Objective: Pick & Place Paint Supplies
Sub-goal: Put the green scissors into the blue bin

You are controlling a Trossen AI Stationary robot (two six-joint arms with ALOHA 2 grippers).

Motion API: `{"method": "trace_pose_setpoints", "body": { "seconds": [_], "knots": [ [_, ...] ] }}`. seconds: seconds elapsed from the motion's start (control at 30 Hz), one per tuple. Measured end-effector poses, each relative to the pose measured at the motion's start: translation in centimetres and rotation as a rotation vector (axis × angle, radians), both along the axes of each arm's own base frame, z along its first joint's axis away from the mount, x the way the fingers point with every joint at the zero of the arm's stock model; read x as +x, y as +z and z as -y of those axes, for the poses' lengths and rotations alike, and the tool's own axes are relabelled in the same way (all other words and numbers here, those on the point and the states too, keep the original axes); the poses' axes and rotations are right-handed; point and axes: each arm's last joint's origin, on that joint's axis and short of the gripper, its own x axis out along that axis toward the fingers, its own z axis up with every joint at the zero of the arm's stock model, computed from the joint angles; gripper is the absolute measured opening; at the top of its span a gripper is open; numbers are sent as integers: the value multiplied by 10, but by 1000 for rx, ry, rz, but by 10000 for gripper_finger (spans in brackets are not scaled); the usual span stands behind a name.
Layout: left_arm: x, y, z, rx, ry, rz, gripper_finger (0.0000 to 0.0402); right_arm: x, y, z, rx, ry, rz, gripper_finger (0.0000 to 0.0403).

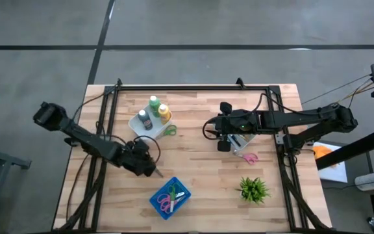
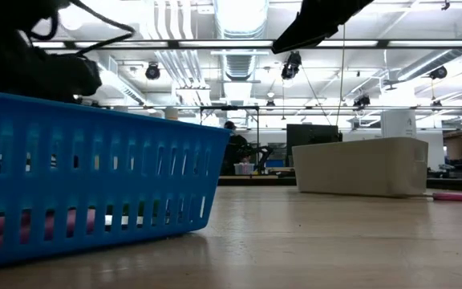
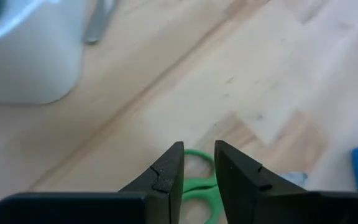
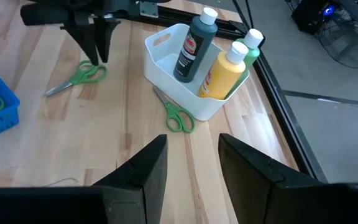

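Note:
Three squeeze bottles stand upright in a white tray (image 4: 211, 107): a dark one (image 4: 191, 43), a yellow-orange one (image 4: 224, 71) and a green one (image 4: 252, 42). The tray (image 1: 137, 125) sits at the table's far left-middle. My left gripper (image 4: 96, 61) points steeply down over the handle rings of green scissors (image 4: 79, 76) lying flat on the wood, with a narrow gap between its fingers (image 3: 197, 149). My right gripper (image 4: 192, 140) hangs open above the table's middle (image 1: 216, 127), looking toward the tray, nothing between its fingers. My left gripper comes slanting from above at the green scissors' handle rings (image 3: 197, 180), which show through the gap between the fingertips. The scissors lie flat on the table. I cannot tell whether the fingertips touch them.
A second pair of green scissors (image 4: 174, 115) lies against the tray's near side. A blue basket (image 1: 171, 198) holding coloured scissors stands near the front edge. A white box (image 2: 359, 164), a pink item (image 1: 249, 157) and a small potted plant (image 1: 253, 188) are on the right half.

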Motion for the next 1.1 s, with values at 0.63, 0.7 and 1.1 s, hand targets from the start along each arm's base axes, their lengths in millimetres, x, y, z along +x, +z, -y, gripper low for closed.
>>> {"method": "trace_pose_setpoints", "body": {
  "seconds": [0.63,0.7,1.1],
  "knots": [
    [-26,-22,-12,14,-111,30,93,0,0,0,0,0,0,143],
    [-28,-25,-13,17,-110,22,93,0,0,0,0,0,0,143],
    [-34,-37,-15,-15,-117,51,93,0,0,0,0,0,0,143]
  ]
}}
